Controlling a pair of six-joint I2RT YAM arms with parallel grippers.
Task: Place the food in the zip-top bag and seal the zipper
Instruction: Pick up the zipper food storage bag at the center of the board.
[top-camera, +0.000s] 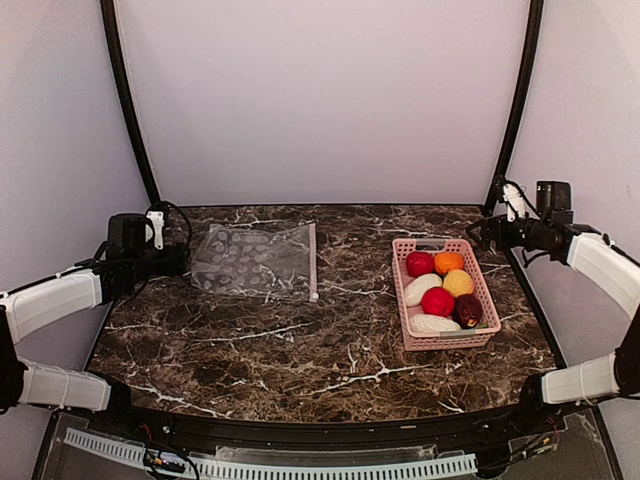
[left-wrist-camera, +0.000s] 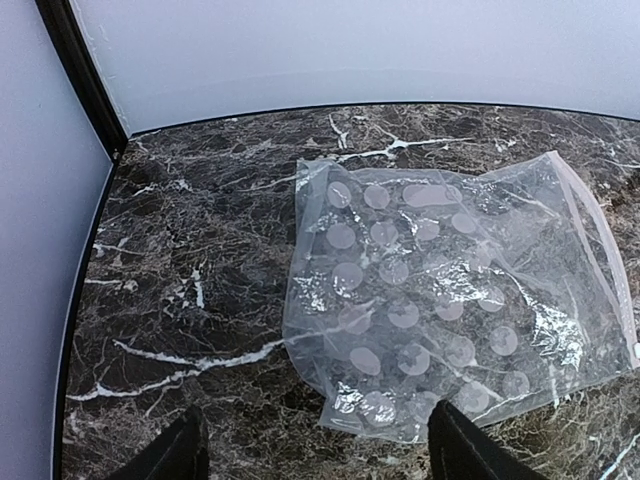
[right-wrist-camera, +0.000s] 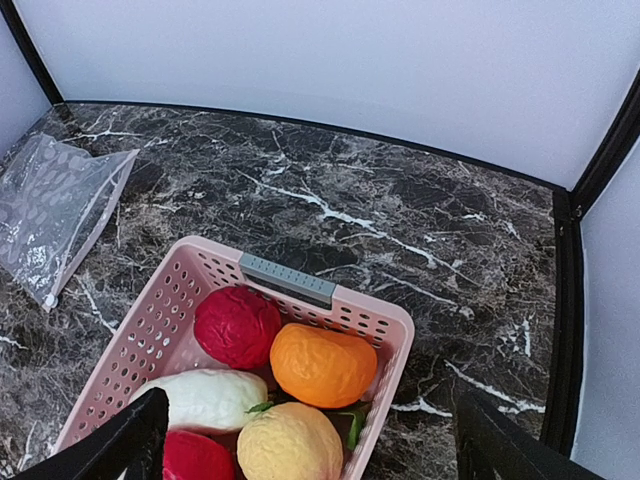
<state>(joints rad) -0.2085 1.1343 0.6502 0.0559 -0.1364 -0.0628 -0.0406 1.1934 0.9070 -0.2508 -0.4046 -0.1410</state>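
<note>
Both claws are released and hold nothing: left claw (top-camera: 178, 262) sits just beside the empty zip-top bag (top-camera: 255, 262), which lies flat on the tabletop (top-camera: 300, 350) with its zipper (top-camera: 313, 262) toward the pink basket (top-camera: 445, 341). Right claw (top-camera: 482, 233) is near that basket, which holds all the food (top-camera: 440, 290) (seven pieces, by my count). I'd prise the bag's mouth open before fetching any piece.

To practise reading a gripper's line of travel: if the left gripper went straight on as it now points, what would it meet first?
Probably the zip-top bag, lying on the table: the open left gripper aims at its near edge in the wrist view. Its height above the bag is unclear.
</note>
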